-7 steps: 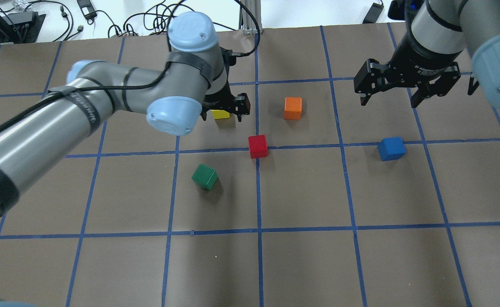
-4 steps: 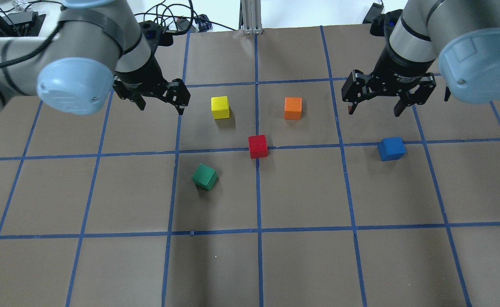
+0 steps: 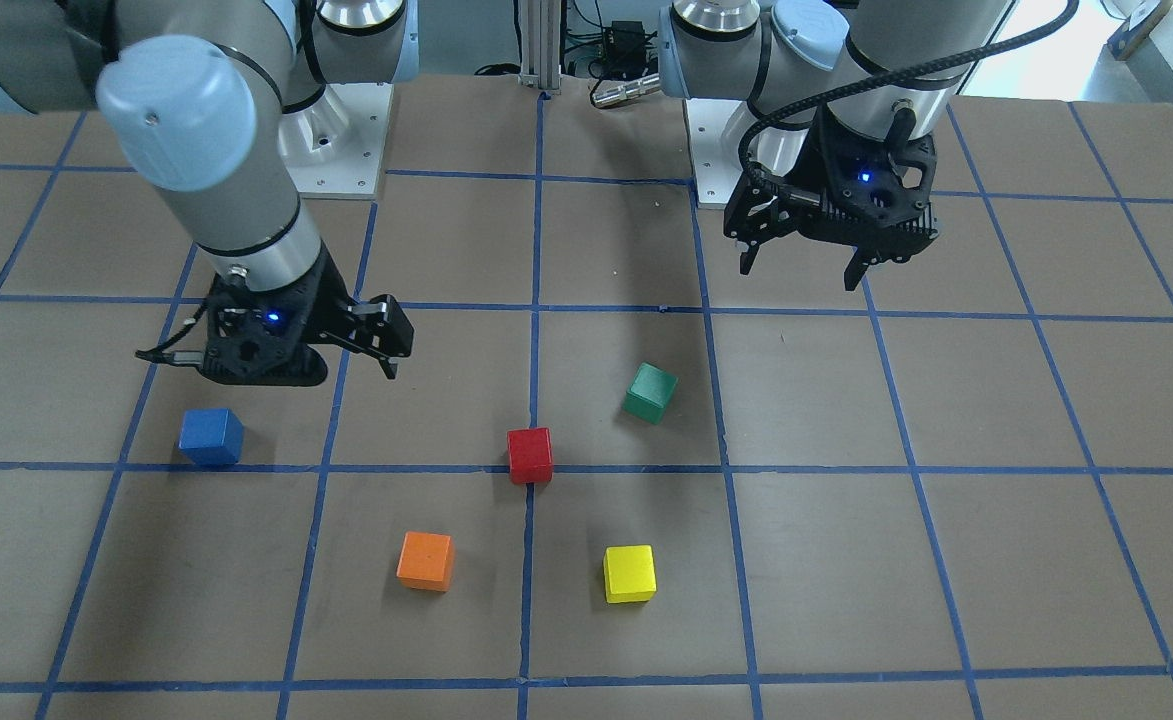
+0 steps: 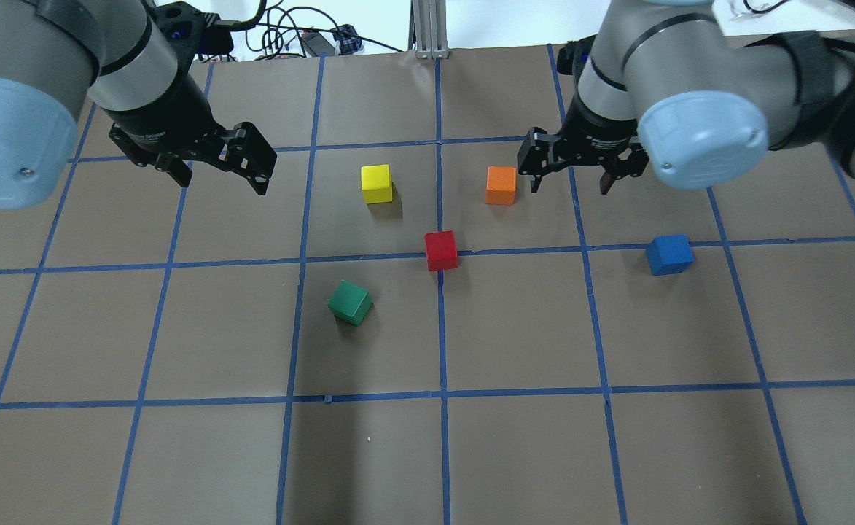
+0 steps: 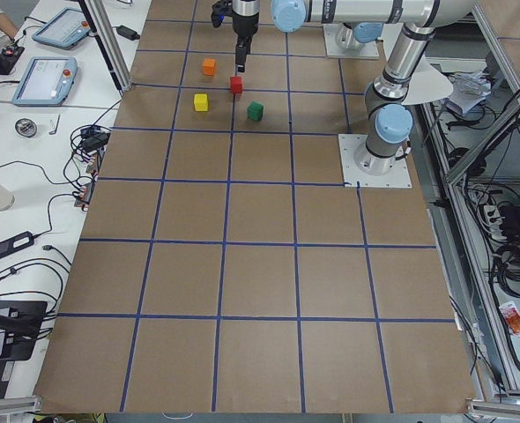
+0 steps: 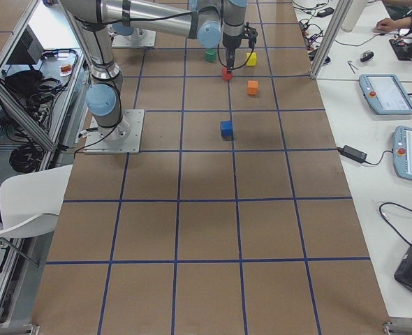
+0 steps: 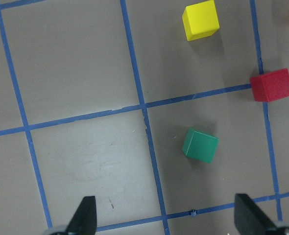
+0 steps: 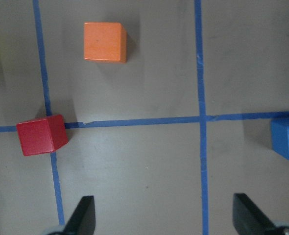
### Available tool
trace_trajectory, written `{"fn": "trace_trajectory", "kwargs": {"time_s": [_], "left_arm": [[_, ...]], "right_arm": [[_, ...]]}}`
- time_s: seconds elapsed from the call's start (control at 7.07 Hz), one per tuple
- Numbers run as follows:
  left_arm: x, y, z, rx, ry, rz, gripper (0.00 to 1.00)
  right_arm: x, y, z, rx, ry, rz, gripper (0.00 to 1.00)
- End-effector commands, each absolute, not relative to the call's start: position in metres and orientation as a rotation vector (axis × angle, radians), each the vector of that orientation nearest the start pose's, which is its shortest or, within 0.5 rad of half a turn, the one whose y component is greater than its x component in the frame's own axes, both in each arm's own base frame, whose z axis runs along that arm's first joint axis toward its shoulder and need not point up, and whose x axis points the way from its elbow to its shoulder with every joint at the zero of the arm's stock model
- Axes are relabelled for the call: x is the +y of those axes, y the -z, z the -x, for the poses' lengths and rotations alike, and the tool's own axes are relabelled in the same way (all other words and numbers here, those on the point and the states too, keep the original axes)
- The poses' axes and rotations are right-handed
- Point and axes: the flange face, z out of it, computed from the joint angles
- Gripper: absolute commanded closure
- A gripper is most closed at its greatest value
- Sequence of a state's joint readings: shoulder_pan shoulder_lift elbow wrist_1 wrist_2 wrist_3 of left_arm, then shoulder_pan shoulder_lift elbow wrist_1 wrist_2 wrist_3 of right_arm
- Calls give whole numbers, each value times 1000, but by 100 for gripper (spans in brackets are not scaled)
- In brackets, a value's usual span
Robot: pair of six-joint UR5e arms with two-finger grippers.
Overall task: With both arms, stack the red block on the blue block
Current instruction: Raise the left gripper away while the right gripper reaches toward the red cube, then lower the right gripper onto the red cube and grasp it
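Observation:
The red block point(image 4: 441, 250) sits on a blue tape crossing near the table's middle; it also shows in the front view point(image 3: 530, 455) and both wrist views point(image 7: 271, 85) point(image 8: 40, 134). The blue block point(image 4: 669, 254) sits alone to the right, at the right edge of the right wrist view point(image 8: 287, 138). My left gripper point(image 4: 219, 179) is open and empty, raised at the far left, well away from the red block. My right gripper point(image 4: 568, 188) is open and empty, raised just right of the orange cube, between the red and blue blocks.
An orange cube point(image 4: 501, 184) and a yellow cube point(image 4: 377, 183) sit behind the red block. A tilted green cube point(image 4: 350, 302) sits in front and to its left. Brown paper with blue tape lines point(image 4: 442, 394) covers the table.
My left arm swung left, away from the yellow cube. My right gripper moved left, to beside the orange cube. Both stayed open. No block moved.

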State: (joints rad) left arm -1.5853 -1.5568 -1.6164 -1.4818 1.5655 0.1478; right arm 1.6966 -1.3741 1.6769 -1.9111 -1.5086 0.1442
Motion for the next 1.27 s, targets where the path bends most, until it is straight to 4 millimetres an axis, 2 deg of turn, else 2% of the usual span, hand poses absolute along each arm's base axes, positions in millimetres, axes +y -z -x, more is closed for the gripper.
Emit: {"fn": "trace_trajectory", "kwargs": {"time_s": [0.0,0.14,0.28,0.71,1.13], "left_arm": [[-505,-503,140,3127,127,-243,0],[-511,-508,140,3130,116,-243,0],[-513,-508,140,3131,116,-243,0],[-511,-504,140,3134,104,-244,0],[-509,-503,142,3134,100,-248,0]], "right_arm": [[-541,-319,-270,3079,36,-8,0],[-544,-302,-287,3076,50,-56,0],[-541,-289,-306,3074,57,-17,0],[-540,-247,-338,3064,29,-35,0],[-544,-206,-350,3067,5,-17,0]]}}
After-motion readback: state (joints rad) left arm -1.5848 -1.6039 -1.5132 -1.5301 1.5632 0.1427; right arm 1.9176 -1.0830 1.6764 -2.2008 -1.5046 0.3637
